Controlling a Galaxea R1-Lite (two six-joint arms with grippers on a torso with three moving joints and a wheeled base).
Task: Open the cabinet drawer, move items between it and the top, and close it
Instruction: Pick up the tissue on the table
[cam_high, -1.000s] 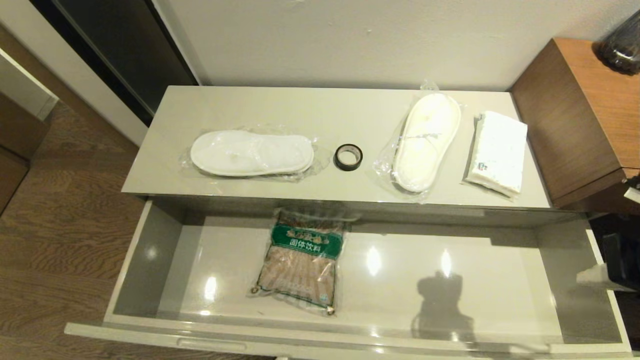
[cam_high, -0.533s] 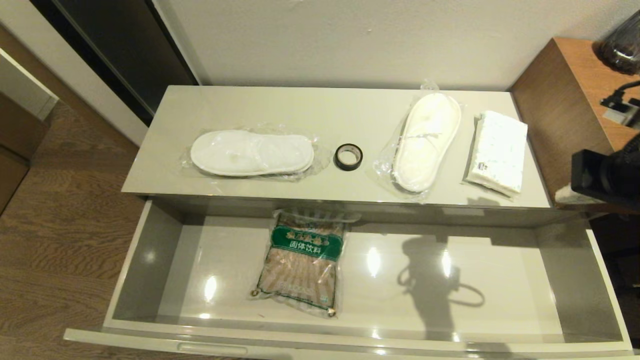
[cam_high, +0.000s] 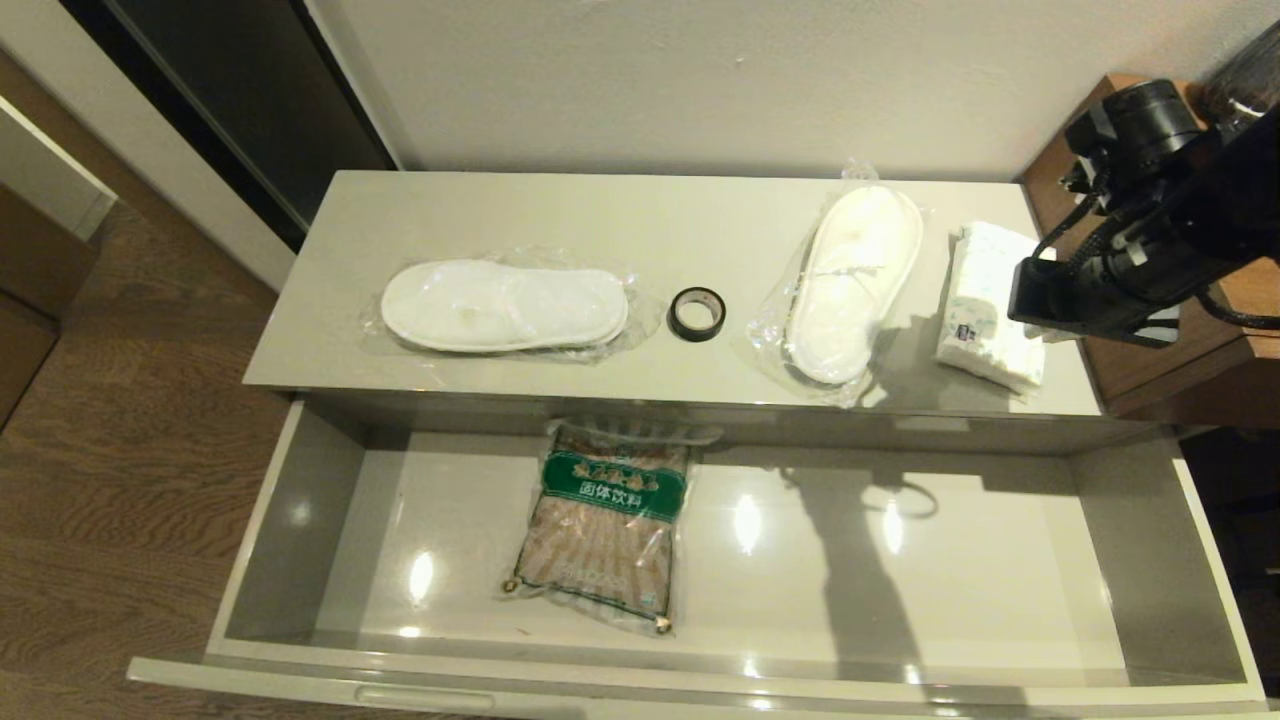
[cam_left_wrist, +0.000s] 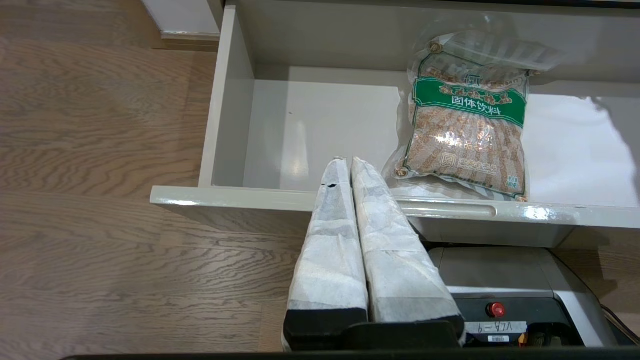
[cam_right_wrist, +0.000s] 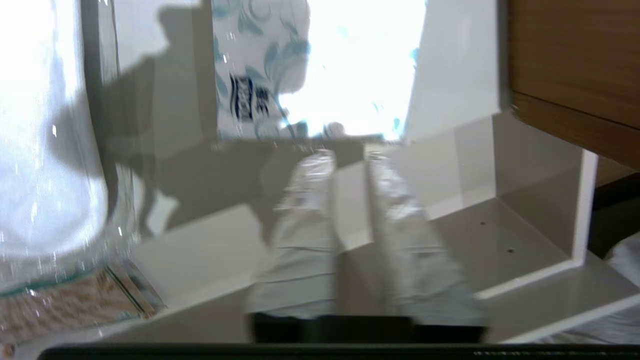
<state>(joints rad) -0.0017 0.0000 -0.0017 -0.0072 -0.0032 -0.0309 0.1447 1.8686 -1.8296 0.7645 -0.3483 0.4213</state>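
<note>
White packet (cam_high: 985, 315) partly hidden behind right hand (cam_right_wrist: 347, 157).

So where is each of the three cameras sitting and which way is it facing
Head: high, looking down on the cabinet top and open drawer; right arm over the white packet.
Left wrist: low before the drawer, facing the brown bag; shut left pincer.
Right wrist: above the top's end, facing the packet; right pincer slightly parted.
Head and left wrist share the bag.
</note>
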